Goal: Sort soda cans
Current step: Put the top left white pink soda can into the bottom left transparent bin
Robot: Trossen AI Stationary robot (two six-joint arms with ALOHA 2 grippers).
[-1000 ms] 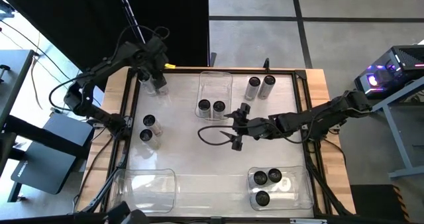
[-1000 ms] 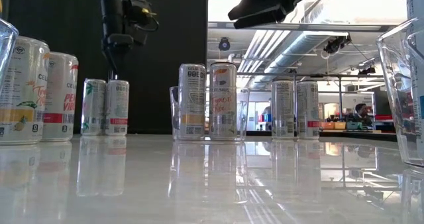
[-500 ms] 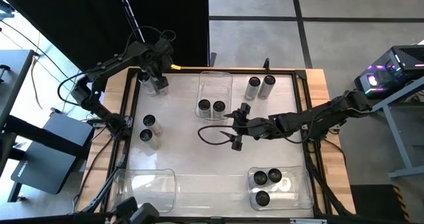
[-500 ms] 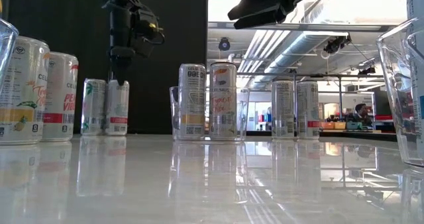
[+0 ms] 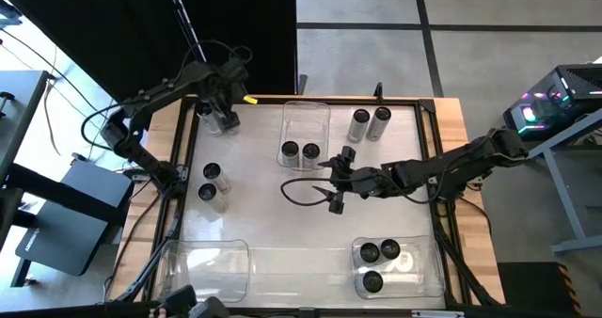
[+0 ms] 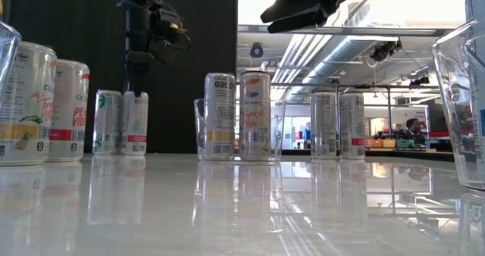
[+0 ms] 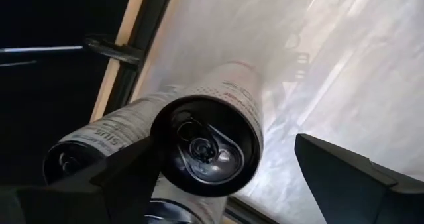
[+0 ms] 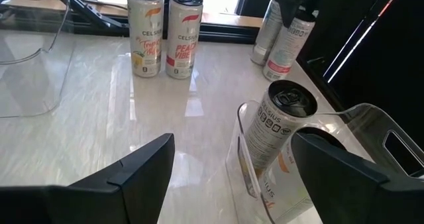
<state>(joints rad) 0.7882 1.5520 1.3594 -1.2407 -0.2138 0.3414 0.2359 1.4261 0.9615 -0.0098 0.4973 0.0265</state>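
White and glossy, the tabletop [image 5: 273,224] is framed in wood beside a black curtain. Soda cans are seen in several spots: three at the far left corner [image 5: 223,120], a pair at the left edge [image 5: 212,183], two inside the far middle bin [image 5: 305,130], two standing at the far right [image 5: 369,123], and three in the near right bin [image 5: 397,264]. The left tool [image 5: 224,109] is held wide open over the far left trio, one can lying between its fingers without being gripped. The right tool [image 5: 337,179] is held wide open and empty at mid-table, beside the far middle bin.
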